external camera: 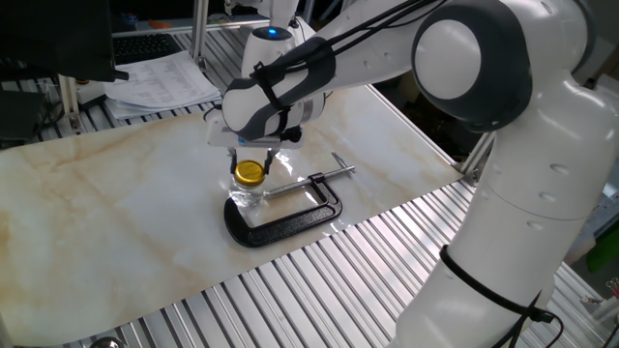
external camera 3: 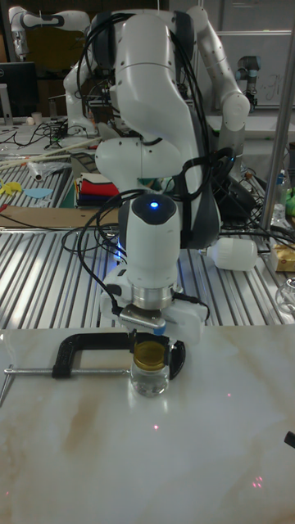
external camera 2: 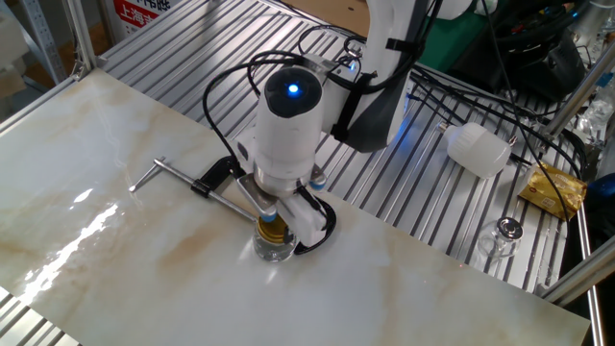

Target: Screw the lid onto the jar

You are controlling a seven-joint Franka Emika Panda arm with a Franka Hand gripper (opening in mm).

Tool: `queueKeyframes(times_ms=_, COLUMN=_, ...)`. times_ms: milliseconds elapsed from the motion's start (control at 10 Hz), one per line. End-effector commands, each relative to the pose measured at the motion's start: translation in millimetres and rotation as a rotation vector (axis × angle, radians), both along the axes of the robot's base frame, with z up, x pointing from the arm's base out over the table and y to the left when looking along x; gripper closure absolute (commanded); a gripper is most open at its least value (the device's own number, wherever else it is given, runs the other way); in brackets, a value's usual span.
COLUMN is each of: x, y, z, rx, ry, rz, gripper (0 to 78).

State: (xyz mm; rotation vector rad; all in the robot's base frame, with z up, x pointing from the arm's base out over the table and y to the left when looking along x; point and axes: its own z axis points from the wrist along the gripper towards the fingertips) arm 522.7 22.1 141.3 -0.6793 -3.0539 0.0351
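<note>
The small clear glass jar (external camera: 247, 196) (external camera 2: 274, 250) (external camera 3: 151, 380) stands upright on the marble board, held in the mouth of a black C-clamp (external camera: 290, 217) (external camera 2: 207, 180) (external camera 3: 70, 348). The yellow lid (external camera: 250, 173) (external camera 2: 275, 232) (external camera 3: 151, 354) sits on top of the jar's mouth. My gripper (external camera: 251, 165) (external camera 2: 275, 224) (external camera 3: 151, 347) points straight down over the jar and is shut on the lid, with a finger on each side of it. The fingers partly hide the jar's rim from the other fixed view.
The clamp's silver screw (external camera: 319, 177) (external camera 2: 178, 176) runs out along the board. A white light bulb (external camera 2: 478, 147) (external camera 3: 233, 254), a small glass (external camera 2: 507, 231) and a yellow packet (external camera 2: 553, 189) lie on the slatted metal table. Papers (external camera: 160, 82) lie behind the board.
</note>
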Motion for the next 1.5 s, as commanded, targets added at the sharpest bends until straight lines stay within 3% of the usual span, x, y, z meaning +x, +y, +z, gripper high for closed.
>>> queueKeyframes(times_ms=100, x=-5.3, y=5.4, z=5.0, rx=-0.003, ry=0.002, rz=-0.261, gripper=76.4)
queueKeyframes(times_ms=300, x=-9.1, y=8.4, z=7.6, rx=-0.007, ry=-0.001, rz=-0.407, gripper=76.4)
queueKeyframes(times_ms=500, x=-11.2, y=10.0, z=9.0, rx=-0.008, ry=-0.003, rz=-0.486, gripper=76.4)
queueKeyframes(times_ms=900, x=-11.6, y=10.3, z=9.2, rx=-0.007, ry=0.001, rz=-0.487, gripper=76.4)
queueKeyframes(times_ms=1200, x=-12.6, y=11.2, z=10.2, rx=-0.008, ry=0.004, rz=-0.392, gripper=76.4)
queueKeyframes(times_ms=1300, x=-12.1, y=11.1, z=10.6, rx=-0.010, ry=0.017, rz=-0.346, gripper=76.4)
queueKeyframes(times_ms=1500, x=-10.8, y=10.9, z=11.5, rx=-0.015, ry=0.020, rz=-0.322, gripper=76.4)
